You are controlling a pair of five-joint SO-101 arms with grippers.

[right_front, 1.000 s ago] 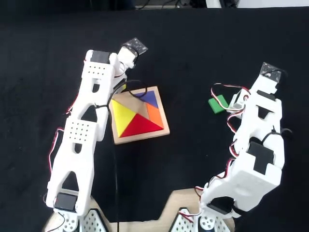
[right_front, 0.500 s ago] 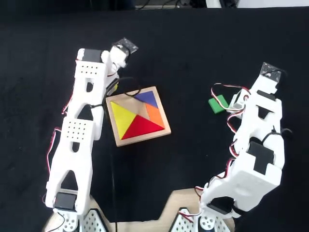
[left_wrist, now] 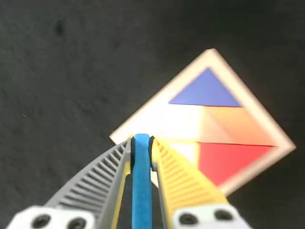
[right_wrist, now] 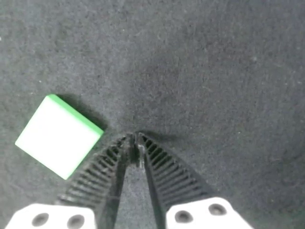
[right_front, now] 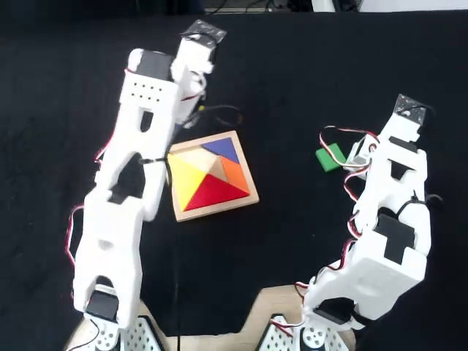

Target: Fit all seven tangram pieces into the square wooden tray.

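Observation:
The square wooden tray (right_front: pixel 216 207) lies at the table's middle and holds a yellow triangle (right_front: pixel 186 179), a red triangle (right_front: pixel 216 191), an orange piece (right_front: pixel 232 172) and a blue triangle (right_front: pixel 225 150). A pale patch (right_front: pixel 196 159) shows at its far left. My left arm (right_front: pixel 155 95) stretches past the tray's far-left corner. In the left wrist view my left gripper (left_wrist: pixel 141 143) is shut on a thin blue piece (left_wrist: pixel 141 191), held on edge above the tray's rim (left_wrist: pixel 161 93). A green square (right_wrist: pixel 57 136) lies flat beside my right gripper (right_wrist: pixel 136 140), which is shut on nothing just above the cloth.
Black cloth covers the table. My right arm (right_front: pixel 387 219) stands at the right, with the green square (right_front: pixel 330 156) just left of its wrist. Loose servo wires (right_front: pixel 219 113) hang near the tray's far edge. A wooden base edge (right_front: pixel 278 303) lies at the front.
My left arm swung left off the tray's far-left corner, then rose and moved toward the far side, now gripping the blue piece. The right arm and green square stayed put.

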